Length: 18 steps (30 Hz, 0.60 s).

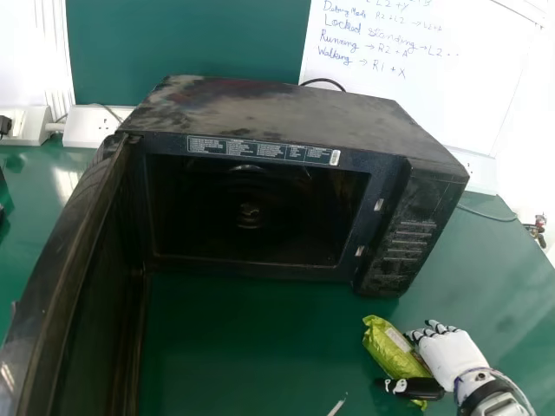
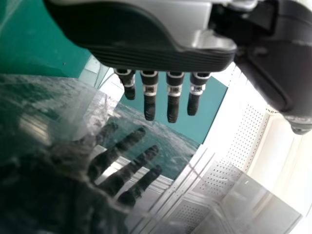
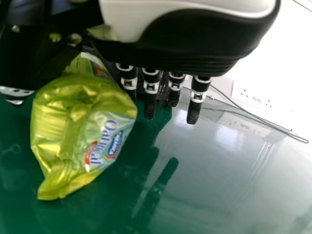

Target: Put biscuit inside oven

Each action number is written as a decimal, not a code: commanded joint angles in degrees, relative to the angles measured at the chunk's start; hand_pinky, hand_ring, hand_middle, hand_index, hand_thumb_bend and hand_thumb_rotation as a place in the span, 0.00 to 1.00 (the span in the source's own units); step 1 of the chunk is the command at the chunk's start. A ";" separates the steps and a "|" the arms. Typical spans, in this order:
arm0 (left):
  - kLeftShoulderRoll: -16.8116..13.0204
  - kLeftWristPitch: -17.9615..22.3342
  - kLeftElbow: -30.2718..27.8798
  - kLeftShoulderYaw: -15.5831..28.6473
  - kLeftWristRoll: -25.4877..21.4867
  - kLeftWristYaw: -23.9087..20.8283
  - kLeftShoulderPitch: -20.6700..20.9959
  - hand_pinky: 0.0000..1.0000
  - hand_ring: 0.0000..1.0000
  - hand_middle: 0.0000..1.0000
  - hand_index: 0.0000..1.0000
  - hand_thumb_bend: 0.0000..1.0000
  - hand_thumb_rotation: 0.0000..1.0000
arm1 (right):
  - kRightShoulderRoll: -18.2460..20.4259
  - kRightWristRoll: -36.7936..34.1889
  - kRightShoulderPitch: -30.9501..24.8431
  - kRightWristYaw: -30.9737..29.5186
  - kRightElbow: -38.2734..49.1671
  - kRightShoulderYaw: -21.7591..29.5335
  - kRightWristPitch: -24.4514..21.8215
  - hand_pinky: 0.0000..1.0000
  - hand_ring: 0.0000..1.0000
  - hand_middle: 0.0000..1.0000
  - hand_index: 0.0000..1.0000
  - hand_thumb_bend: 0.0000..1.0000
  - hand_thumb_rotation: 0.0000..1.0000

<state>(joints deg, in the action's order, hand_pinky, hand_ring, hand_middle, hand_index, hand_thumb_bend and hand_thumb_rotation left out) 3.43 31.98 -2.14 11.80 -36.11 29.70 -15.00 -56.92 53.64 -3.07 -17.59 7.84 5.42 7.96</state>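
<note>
Head view: oven open, biscuit packet outside it by the right hand, fingers straight, apart; left hand likewise.

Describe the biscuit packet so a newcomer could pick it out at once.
Find the big black box-shaped oven with its door open on the glossy green table. In front of its right-hand end, below the control panel, is a crinkled foil packet. Its bright yellow-green sets it apart from the black oven and the white-and-black right hand beside it.
</note>
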 commanded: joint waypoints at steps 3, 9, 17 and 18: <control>1.94 0.61 -0.58 -0.77 -0.04 0.12 -1.10 0.86 0.90 0.92 0.96 0.94 0.65 | 0.13 1.88 0.69 1.87 -1.53 -1.46 -1.06 0.87 0.88 0.92 0.91 0.97 0.56; 1.98 0.88 -0.39 -1.15 -0.02 -0.04 -1.25 0.86 0.90 0.92 0.96 0.94 0.65 | 0.63 3.39 1.84 4.71 -3.38 -2.87 -1.97 0.83 0.88 0.91 0.91 0.97 0.57; 2.06 0.79 -0.34 -1.61 -0.20 0.02 -1.37 0.86 0.90 0.92 0.96 0.94 0.65 | 1.21 3.85 2.51 5.11 -3.56 -3.82 -4.31 0.91 0.89 0.92 0.92 0.96 0.58; 2.08 0.92 -0.19 -1.62 -0.07 0.00 -1.34 0.86 0.90 0.92 0.96 0.94 0.65 | 1.22 3.86 2.53 5.25 -3.51 -3.89 -4.49 0.91 0.89 0.92 0.92 0.95 0.57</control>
<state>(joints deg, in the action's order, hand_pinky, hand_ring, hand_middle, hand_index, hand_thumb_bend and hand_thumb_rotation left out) 3.47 32.21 -2.14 10.42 -36.17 29.71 -15.44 -56.22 57.07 -0.73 -12.80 4.73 2.17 4.06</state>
